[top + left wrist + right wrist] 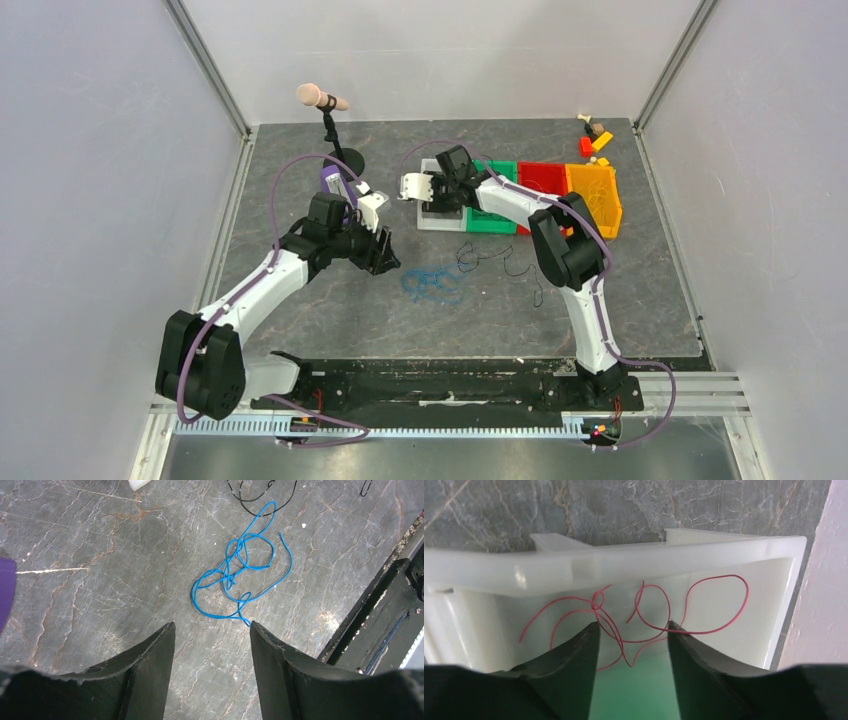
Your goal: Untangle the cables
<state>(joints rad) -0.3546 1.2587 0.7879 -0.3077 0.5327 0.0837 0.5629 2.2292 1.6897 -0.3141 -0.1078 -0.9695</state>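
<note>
Right gripper [633,630] spread above thin red cable [596,600] in white plastic bin [624,562]; left gripper [212,630] spread above tangled blue cable [225,575].

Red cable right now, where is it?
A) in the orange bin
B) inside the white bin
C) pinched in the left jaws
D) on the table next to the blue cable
B: the right wrist view shows the red cable lying in loose loops inside the white bin, with nothing gripping it.
</note>
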